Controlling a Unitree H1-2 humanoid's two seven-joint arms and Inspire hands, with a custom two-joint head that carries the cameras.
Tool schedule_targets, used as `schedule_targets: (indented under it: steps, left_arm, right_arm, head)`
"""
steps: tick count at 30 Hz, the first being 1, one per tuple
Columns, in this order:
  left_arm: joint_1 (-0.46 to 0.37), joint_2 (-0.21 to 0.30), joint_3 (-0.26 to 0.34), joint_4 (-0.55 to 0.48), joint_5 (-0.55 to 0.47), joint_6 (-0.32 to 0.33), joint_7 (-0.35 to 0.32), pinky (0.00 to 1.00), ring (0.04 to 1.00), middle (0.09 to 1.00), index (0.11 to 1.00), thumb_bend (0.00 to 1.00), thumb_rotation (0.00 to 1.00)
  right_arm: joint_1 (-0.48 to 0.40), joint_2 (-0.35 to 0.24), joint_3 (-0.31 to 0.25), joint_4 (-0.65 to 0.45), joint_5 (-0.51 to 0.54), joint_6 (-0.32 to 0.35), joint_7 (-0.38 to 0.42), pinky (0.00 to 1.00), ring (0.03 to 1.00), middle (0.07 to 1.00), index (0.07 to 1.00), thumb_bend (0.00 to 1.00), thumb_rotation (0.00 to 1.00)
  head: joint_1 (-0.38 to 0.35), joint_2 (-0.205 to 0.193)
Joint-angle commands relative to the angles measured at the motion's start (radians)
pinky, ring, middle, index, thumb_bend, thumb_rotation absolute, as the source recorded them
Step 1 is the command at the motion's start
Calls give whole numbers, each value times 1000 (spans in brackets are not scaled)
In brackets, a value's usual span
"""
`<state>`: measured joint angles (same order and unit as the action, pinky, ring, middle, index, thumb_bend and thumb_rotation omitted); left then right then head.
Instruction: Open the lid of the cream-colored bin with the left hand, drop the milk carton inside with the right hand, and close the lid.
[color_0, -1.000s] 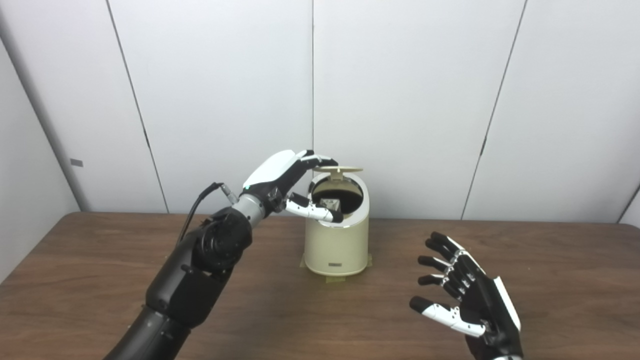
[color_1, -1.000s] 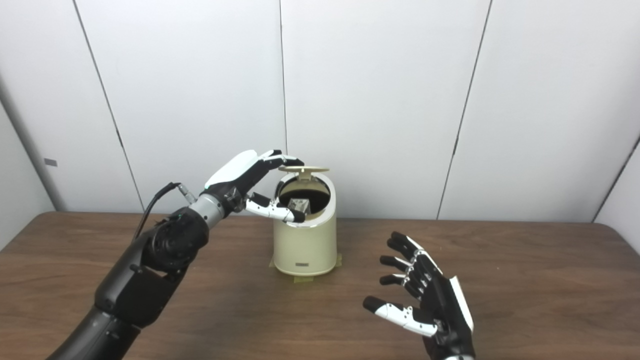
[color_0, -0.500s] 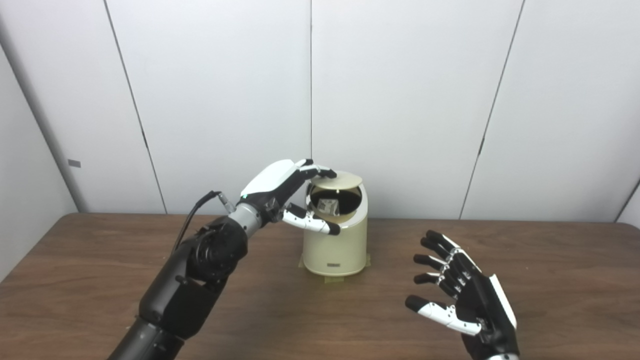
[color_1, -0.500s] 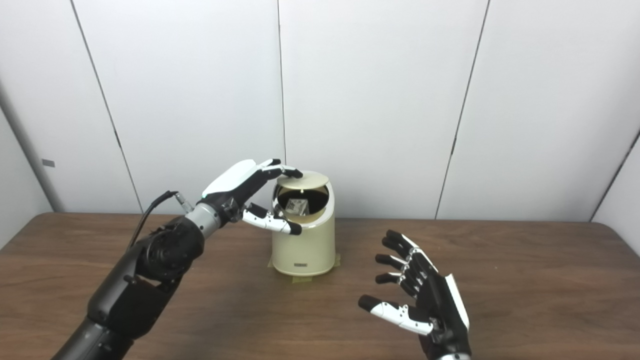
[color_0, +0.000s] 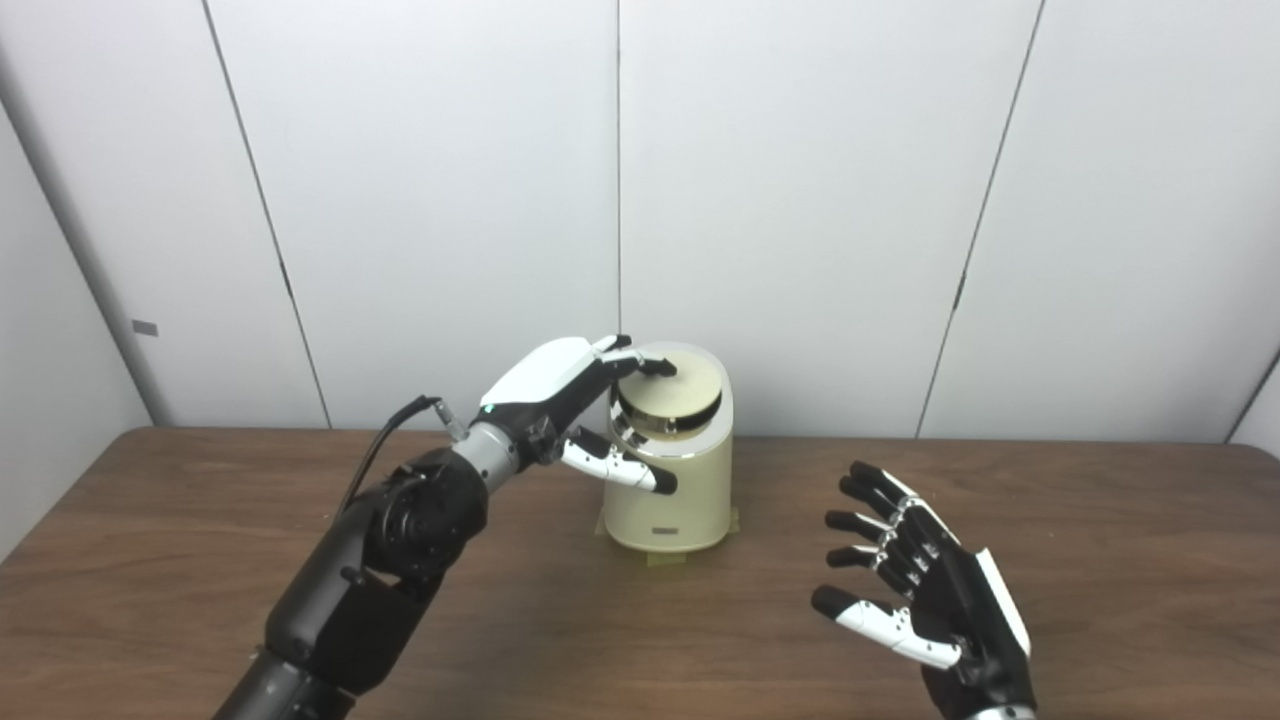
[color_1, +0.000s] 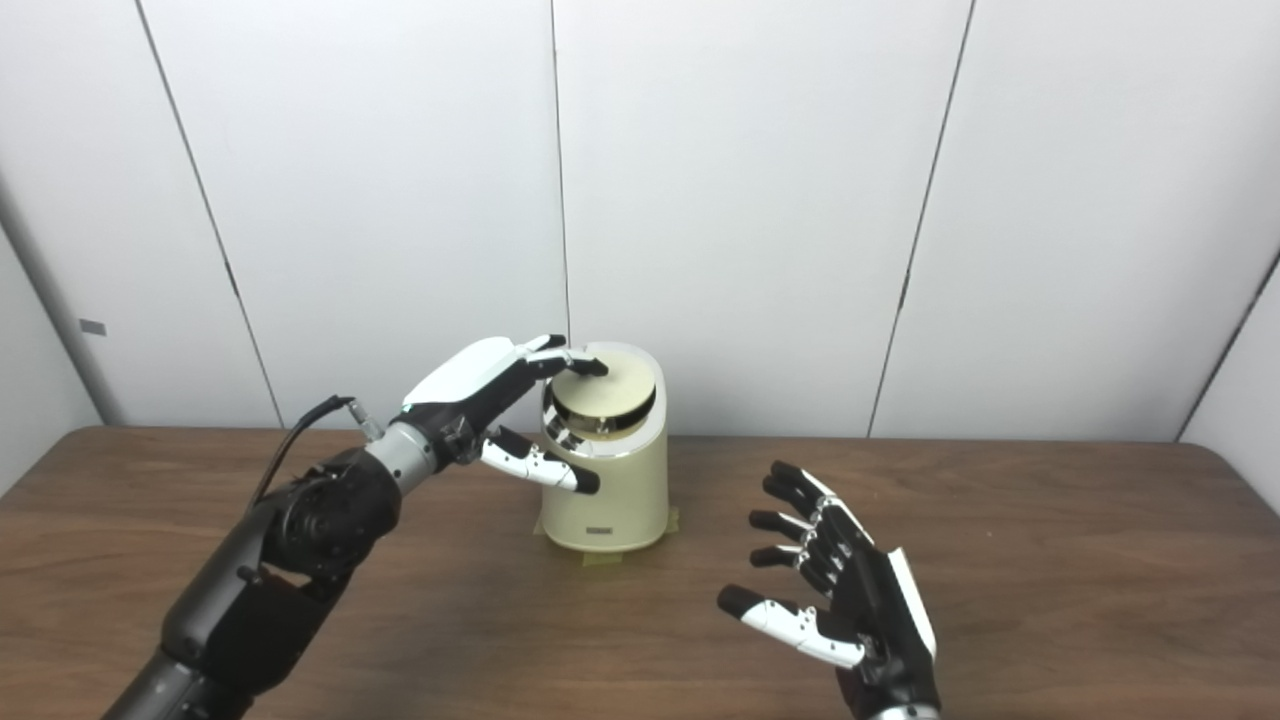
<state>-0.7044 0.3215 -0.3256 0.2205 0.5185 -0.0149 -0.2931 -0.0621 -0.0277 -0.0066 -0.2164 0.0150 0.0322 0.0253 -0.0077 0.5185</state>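
Now I have the left hand (color_0: 560, 385) open, fingertips (color_0: 655, 367) resting on the lid (color_0: 672, 392) nearly shut atop the cream bin (color_0: 670, 480) mid-table; right hand (color_0: 925, 590) is open, empty, nearer right.

A dark brown wooden tabletop (color_0: 1100, 520) with visible grain fills the lower part of the view, from 3 o'clock across to 9 o'clock. Behind it, from 9 through 12 to 3 o'clock, stands a wall of white panels (color_0: 800, 200) divided by thin dark seams, some vertical and some slanted. At 9 o'clock a small grey tag (color_0: 146, 327) is fixed on the wall. Near the centre, pieces of yellowish tape (color_0: 665, 559) lie flat on the wood.
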Motion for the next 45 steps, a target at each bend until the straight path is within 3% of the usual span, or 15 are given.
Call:
schedule_targets:
  steps: [1,13,27,31,36,40,45]
  left_arm:
    - [-28,6,2,-24,-11,-30,-5,1000,1000,854,840,952,388]
    - [-2,16,-41,-39,51,-11,-37,1000,1000,843,834,976,394]
    - [-52,77,-192,-65,237,168,-264,1000,1000,844,812,1000,482]
    - [-51,82,-196,-94,247,193,-288,1000,1000,843,797,1000,464]
    - [-30,73,-141,-128,199,160,-232,1000,1000,831,807,1000,494]
    - [22,44,-52,-171,158,78,-67,1000,965,798,797,944,425]
    - [117,-20,73,-212,104,-35,158,1000,977,875,883,817,359]
  right_arm:
    - [-33,6,-2,-36,0,-17,-7,595,737,828,823,801,270]
    - [-37,8,-1,-52,2,1,-7,581,741,834,824,800,271]
    - [-32,6,-11,-59,5,3,-9,597,734,824,813,822,303]
    - [-33,5,-14,-56,11,-1,-6,599,737,827,812,817,300]
    - [-31,4,-15,-49,18,-4,-4,599,736,828,811,812,293]
    - [-31,3,-13,-48,10,-5,-6,592,727,823,810,816,294]
    - [-29,1,-11,-45,-2,-12,-9,591,724,820,812,814,295]
  head:
    - [-3,1]
    - [-6,12]
    - [-3,25]
    - [0,26]
    - [3,25]
    - [3,25]
    - [2,23]
